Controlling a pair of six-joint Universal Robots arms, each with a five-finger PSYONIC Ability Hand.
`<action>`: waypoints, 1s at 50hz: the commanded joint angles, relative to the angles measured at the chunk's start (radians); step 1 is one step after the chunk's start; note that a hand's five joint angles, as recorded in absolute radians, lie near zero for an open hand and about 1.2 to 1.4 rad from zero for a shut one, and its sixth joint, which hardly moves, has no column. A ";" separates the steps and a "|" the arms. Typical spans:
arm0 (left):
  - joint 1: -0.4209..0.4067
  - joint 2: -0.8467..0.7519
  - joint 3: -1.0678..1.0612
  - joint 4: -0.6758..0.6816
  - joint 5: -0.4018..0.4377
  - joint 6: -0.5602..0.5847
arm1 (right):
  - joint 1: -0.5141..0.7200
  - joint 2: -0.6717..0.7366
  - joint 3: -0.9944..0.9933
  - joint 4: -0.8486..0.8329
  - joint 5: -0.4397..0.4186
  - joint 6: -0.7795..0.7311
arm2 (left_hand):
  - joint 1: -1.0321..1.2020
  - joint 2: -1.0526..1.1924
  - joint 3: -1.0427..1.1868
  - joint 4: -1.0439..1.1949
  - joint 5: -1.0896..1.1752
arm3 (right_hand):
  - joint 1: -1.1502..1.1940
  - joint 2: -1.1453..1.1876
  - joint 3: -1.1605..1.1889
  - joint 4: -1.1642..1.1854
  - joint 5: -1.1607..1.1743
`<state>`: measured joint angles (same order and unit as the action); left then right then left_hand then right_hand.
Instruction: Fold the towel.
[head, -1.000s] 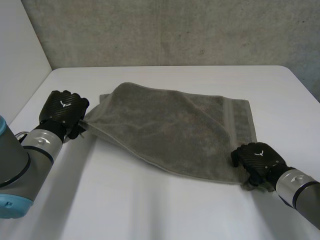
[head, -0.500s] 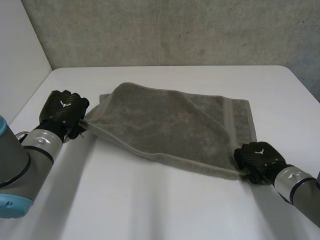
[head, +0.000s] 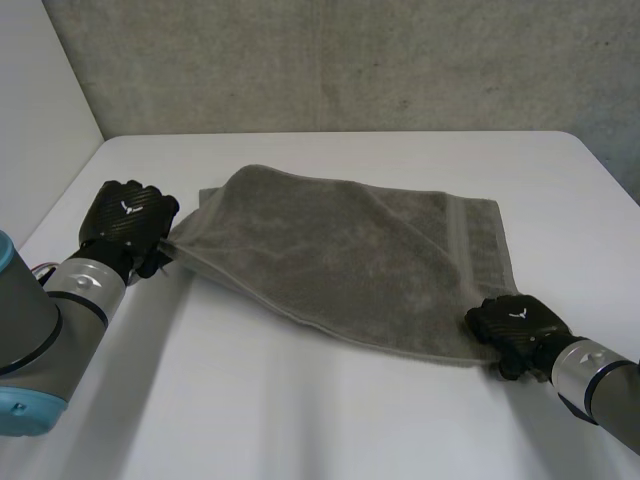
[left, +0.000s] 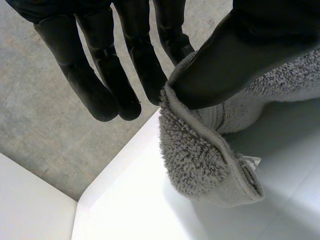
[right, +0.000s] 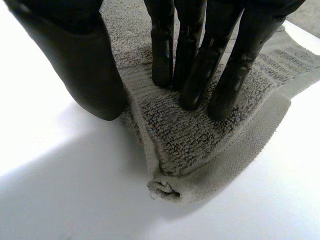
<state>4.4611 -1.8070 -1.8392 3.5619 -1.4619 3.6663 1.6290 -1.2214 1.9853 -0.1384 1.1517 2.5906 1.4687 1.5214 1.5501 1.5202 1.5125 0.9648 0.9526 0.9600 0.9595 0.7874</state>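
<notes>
- Head view: you see the grey towel (head: 350, 260) spread between both hands over the white table (head: 300, 420). The left hand (head: 125, 222) grips its left corner and the right hand (head: 515, 325) is still partly open at its near right corner.
- Left wrist view: thumb and fingers pinch the towel's hemmed corner, held clear of the table.
- Right wrist view: straight fingers lie over the towel near its corner, apart from the thumb.

Head view from above; wrist views close, all sharing towel (head: 340, 260)
</notes>
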 joint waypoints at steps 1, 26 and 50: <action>0.000 0.000 0.000 0.000 0.000 0.000 | 0.000 0.002 -0.009 -0.006 -0.001 0.002 | -0.072 -0.125 -0.154 -0.124 -0.291 | 0.431 0.443 0.435 0.436 0.434; -0.016 0.144 -0.014 -0.024 -0.006 -0.005 | -0.049 -0.322 -0.069 0.069 0.013 0.031 | -0.072 -0.125 -0.154 -0.124 -0.291 | 0.431 0.444 0.436 0.437 0.434; -0.016 0.479 -0.140 -0.298 0.002 0.213 | -0.118 -0.564 -0.286 0.502 0.005 -0.181 | -0.072 -0.125 -0.154 -0.124 -0.291 | 0.431 0.444 0.436 0.437 0.434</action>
<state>4.4519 -1.3471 -1.9693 3.2680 -1.4602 3.8315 1.5084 -1.7673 1.7244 0.3485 1.1594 2.4101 1.4687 1.5214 1.5502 1.5202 1.5125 1.3380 1.3244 1.3482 1.3427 1.1871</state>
